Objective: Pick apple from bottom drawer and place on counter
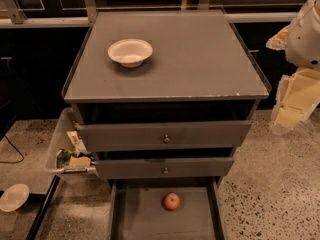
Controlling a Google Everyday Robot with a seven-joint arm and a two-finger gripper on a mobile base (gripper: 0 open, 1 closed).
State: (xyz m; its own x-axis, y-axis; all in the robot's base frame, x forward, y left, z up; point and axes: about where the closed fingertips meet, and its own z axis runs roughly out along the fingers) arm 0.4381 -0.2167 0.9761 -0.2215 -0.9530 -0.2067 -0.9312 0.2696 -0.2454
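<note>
Looking down, I see the apple lying on the floor of the open bottom drawer. My gripper hangs off to the right, beside the counter, well apart from the apple. It is spread open. A white bowl sits on the counter.

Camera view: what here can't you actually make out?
All in the camera view:
1. Gripper, at the right edge beside the counter: partly cut off by the frame.
2. Bottom drawer: its front is cut off by the lower edge, though the apple shows.
3. Two upper drawers: insides hidden in shadow under the counter.
4. Plastic bin at left: contents too small to name.
</note>
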